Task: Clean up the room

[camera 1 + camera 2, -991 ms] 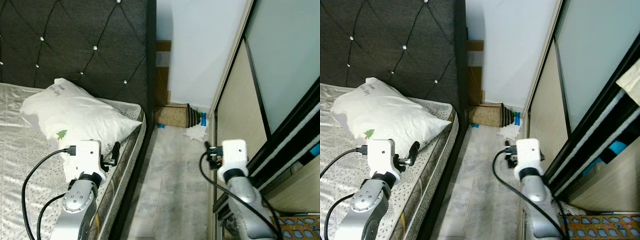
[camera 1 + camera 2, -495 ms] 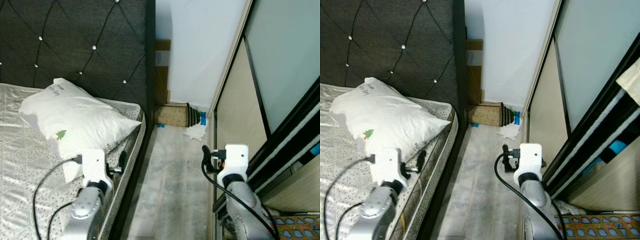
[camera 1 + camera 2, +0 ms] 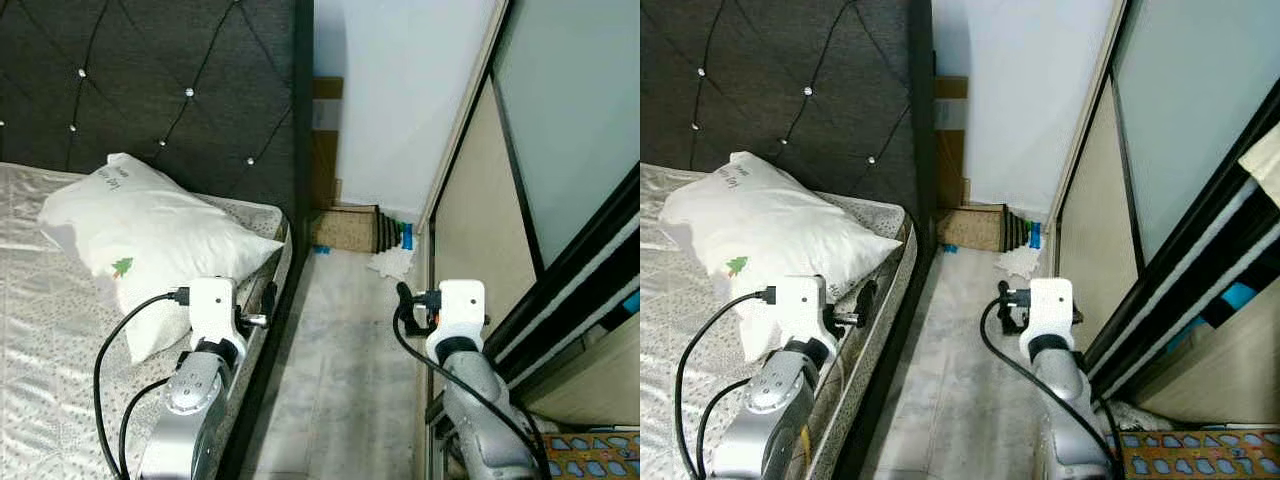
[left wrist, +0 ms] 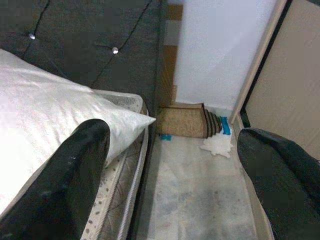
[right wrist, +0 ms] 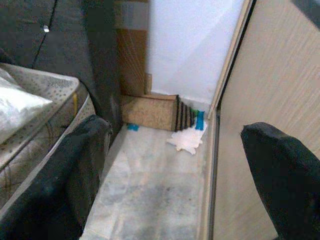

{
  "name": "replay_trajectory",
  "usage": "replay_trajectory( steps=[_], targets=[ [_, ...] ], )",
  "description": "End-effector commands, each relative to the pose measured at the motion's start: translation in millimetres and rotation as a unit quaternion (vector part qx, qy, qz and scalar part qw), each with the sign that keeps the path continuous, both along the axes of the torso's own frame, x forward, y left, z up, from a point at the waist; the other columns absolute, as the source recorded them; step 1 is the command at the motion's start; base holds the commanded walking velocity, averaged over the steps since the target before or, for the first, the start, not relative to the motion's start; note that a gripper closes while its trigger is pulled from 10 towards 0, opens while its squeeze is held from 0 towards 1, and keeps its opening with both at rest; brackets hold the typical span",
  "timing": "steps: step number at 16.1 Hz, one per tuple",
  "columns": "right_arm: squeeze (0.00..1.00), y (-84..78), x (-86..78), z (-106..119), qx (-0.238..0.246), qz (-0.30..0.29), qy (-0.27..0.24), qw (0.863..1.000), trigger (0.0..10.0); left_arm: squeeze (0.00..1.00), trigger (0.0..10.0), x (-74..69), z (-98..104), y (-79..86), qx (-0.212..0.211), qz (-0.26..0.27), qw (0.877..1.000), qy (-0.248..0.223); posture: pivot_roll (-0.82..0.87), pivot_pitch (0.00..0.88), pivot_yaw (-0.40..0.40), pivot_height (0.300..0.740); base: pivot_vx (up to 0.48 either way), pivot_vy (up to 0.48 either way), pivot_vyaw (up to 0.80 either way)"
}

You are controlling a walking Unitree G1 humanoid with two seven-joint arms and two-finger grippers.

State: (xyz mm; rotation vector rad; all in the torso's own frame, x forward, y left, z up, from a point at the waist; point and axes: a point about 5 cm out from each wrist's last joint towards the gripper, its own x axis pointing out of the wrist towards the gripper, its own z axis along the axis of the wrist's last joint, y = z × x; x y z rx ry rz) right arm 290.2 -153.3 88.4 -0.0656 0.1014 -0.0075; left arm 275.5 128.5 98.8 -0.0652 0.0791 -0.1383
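Observation:
A crumpled white rag [image 3: 392, 263] lies on the grey floor at the far end of the aisle, also visible as a white rag [image 5: 187, 140] in the right wrist view. Behind it a rolled brown mat [image 3: 350, 230] leans in the corner, with a blue item [image 3: 406, 237] beside it and a small blue scrap [image 3: 320, 250] by the bed's foot. My left gripper [image 3: 258, 308] hovers open over the mattress edge, near the white pillow [image 3: 150, 235]. Over the aisle, my right gripper [image 3: 405, 310] stands open beside the wardrobe. Both hold nothing.
The bed [image 3: 40, 360] with its dark tufted headboard [image 3: 180, 80] fills the left side. A sliding wardrobe door [image 3: 470, 210] runs along the right, leaving a narrow strip of floor [image 3: 340, 340]. Cardboard [image 3: 322, 150] stands against the far wall. A patterned mat [image 3: 590, 455] lies at the lower right.
My left arm has swung right, from above the mattress to its edge near the aisle. The right arm has shifted slightly left. The things on the floor have not moved.

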Motion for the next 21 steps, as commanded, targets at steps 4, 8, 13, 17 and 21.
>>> replay_trajectory(
  steps=[4, 8, 13, 17, 21],
  targets=[
    [1.0, 14.7, 22.0, 12, -0.009, 0.026, -0.027, 0.999, 10.0, 1.0, 10.0, 27.8, 28, -5.2, 0.001, -0.007, 0.999, -0.054, -0.05, 0.063, 0.032, 0.74, 0.0, 0.0, 0.0],
    [0.29, 32.2, 32.6, 16, 0.031, 0.033, -0.013, 0.999, 10.0, 1.0, 10.0, 34.8, 29, -6.7, 0.005, -0.006, 0.998, -0.061, -0.05, 0.037, 0.027, 0.74, 0.0, 0.0, 0.0],
    [0.0, 0.9, 19.1, 1, 0.03, 0.004, -0.011, 0.999, 10.0, 0.0, 10.0, 22.6, 5, 16.7, 0.02, 0.048, 0.998, -0.028, -0.04, 0.0, -0.004, 0.74, 0.0, 0.0, 0.0],
    [0.0, -7.9, 11.6, -25, 0.023, -0.003, 0.021, 1.0, 10.0, 0.0, 10.0, 15.4, -31, 24.6, 0.035, 0.036, 0.999, 0.02, -0.03, 0.0, -0.012, 0.74, 0.0, 0.0, 0.0],
    [0.0, 28.5, 36.1, -6, 0.028, 0.056, -0.01, 0.998, 10.0, 0.0, 10.0, 52.3, 5, -1.5, 0.032, 0.011, 0.999, -0.039, -0.02, 0.0, 0.029, 0.74, 0.0, 0.0, 0.0]
  ],
)
